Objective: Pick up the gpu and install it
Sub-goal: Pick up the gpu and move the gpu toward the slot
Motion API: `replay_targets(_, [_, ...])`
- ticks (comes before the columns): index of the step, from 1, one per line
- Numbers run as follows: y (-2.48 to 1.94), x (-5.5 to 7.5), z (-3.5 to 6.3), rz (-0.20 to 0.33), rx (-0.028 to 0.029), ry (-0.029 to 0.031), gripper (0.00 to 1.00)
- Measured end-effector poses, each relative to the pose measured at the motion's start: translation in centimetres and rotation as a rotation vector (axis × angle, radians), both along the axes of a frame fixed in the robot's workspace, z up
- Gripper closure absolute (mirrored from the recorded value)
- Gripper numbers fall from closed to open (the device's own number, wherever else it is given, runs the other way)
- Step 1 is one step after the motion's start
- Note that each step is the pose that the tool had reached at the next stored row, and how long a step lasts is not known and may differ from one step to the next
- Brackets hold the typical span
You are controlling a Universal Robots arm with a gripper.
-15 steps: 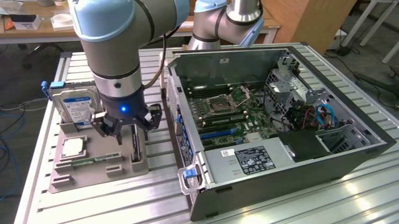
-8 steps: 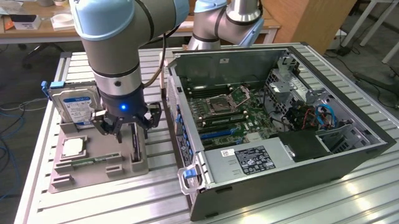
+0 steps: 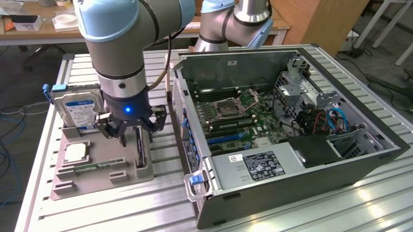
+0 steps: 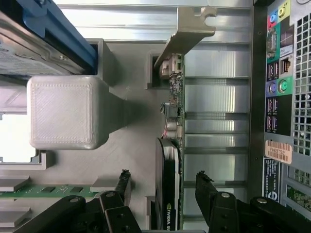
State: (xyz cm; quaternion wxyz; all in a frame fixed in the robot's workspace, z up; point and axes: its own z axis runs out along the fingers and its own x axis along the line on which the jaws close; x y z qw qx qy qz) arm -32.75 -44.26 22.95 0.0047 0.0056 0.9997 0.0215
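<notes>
The gpu stands on its long edge in a slot at the right side of a grey holder tray. In the wrist view the gpu is seen edge-on, black with a green board edge, and its metal bracket is at the far end. My gripper hangs straight down over the card. It is open, and in the wrist view the gripper straddles the card with one finger on each side. A visible gap separates each of the fingertips from the card.
The tray also holds a silver hard drive standing upright, a processor chip and a green memory stick. An open computer case lies to the exterior view's right, motherboard exposed. Its rear port panel is close beside the tray.
</notes>
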Motion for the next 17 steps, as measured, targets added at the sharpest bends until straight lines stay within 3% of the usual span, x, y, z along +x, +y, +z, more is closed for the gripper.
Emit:
replay_targets(6, [0.62,0.01,-0.49,0.0,0.0,0.0,0.35])
replay_targets(17, [0.74,0.0,-0.72,0.0,0.0008,0.0,0.35])
